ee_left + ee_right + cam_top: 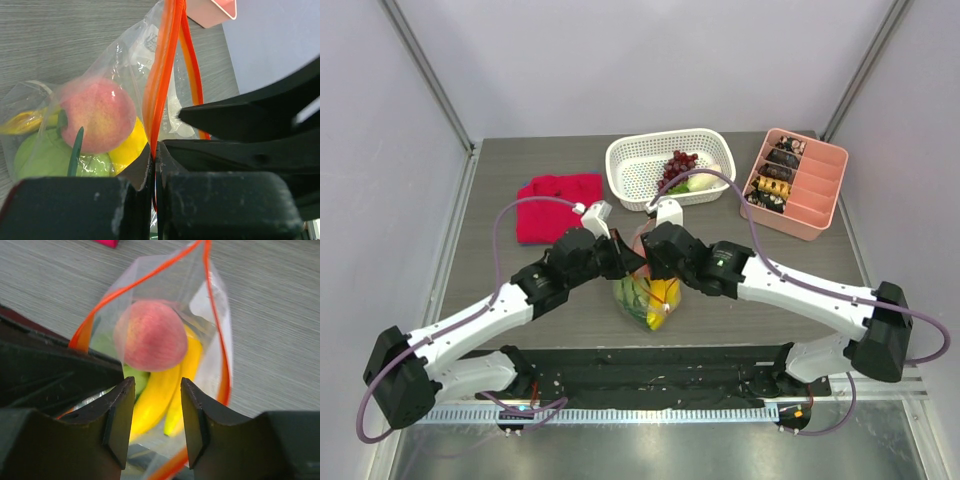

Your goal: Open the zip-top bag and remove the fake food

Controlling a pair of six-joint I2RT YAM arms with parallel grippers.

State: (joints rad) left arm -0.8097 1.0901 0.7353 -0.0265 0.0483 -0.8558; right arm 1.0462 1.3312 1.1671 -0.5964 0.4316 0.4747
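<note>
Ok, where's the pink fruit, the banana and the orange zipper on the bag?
pink fruit [150, 335], right wrist view, on its round middle.
banana [156, 399], right wrist view, on the middle of its curve.
orange zipper strip [161, 75], left wrist view, halfway up the strip.

zip-top bag [125, 55]: clear crinkly glossy plastic film. table [55, 35]: matt grey wood-grain. peach [150, 335]: smooth, satin sheen. banana [152, 402]: glossy plastic. left gripper fingers [225, 210]: matt black, scuffed.
</note>
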